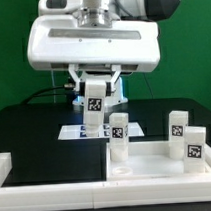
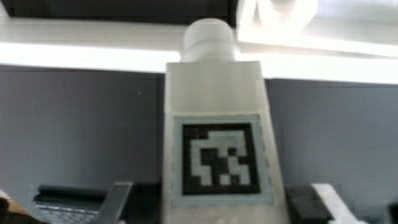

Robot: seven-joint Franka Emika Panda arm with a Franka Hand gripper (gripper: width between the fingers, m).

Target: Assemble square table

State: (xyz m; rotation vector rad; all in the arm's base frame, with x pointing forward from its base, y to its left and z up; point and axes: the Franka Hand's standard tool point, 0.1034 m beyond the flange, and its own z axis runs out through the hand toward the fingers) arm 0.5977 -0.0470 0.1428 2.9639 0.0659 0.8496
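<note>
Square tabletop (image 1: 146, 156) sits near the front, toward the exterior view's right, one leg (image 1: 118, 143) upright on it, two more legs (image 1: 178, 130) (image 1: 195, 147) standing at its right end. Marker board (image 1: 75, 132) lies behind. Only the exterior view shows all of these. Wrist view shows close-up the held leg (image 2: 219, 130), screw stub on its end, with a black-and-white tag (image 2: 221, 158); no readable text. Gripper (image 1: 96, 94) hangs above the table, fingers (image 2: 118, 200) partly apart, pinching that leg on both sides.
</note>
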